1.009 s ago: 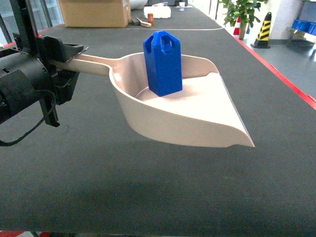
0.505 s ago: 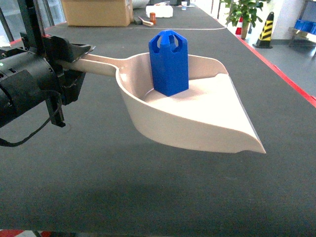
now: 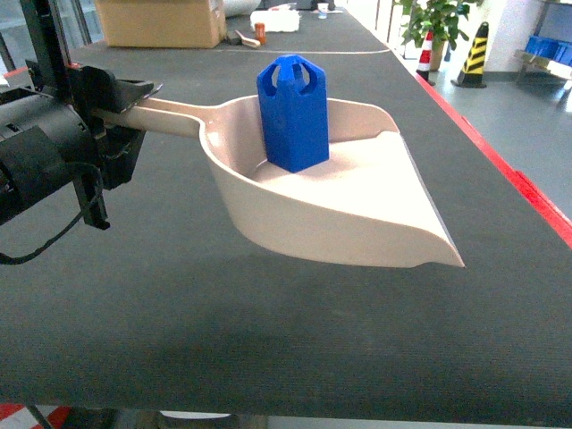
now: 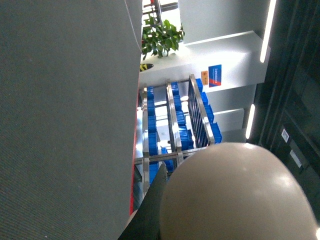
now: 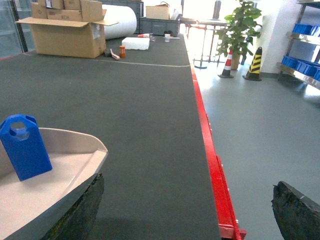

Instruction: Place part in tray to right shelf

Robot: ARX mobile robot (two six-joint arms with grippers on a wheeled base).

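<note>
The blue part (image 3: 293,112) stands upright in the bowl of the beige tray (image 3: 357,223), which hangs just above the black table. My left gripper (image 3: 125,112) is shut on the tray's handle (image 3: 170,114) at the left. From the left wrist, the tray's rounded underside (image 4: 235,195) fills the lower right, and the right shelf (image 4: 175,130) with blue crates shows far off. My right gripper (image 5: 189,200) is open and holds nothing, beside the tray (image 5: 65,170) and part (image 5: 25,147). It is out of the head view.
The table's red edge (image 3: 518,188) runs along the right, with grey floor beyond. A cardboard box (image 3: 161,22) and a white box (image 3: 273,18) sit at the table's far end. A potted plant (image 3: 438,22) and a striped cone (image 3: 472,54) stand on the floor.
The tray with the part swung a little right, then came back left. The near table edge and some floor now show at the bottom of the head view.
</note>
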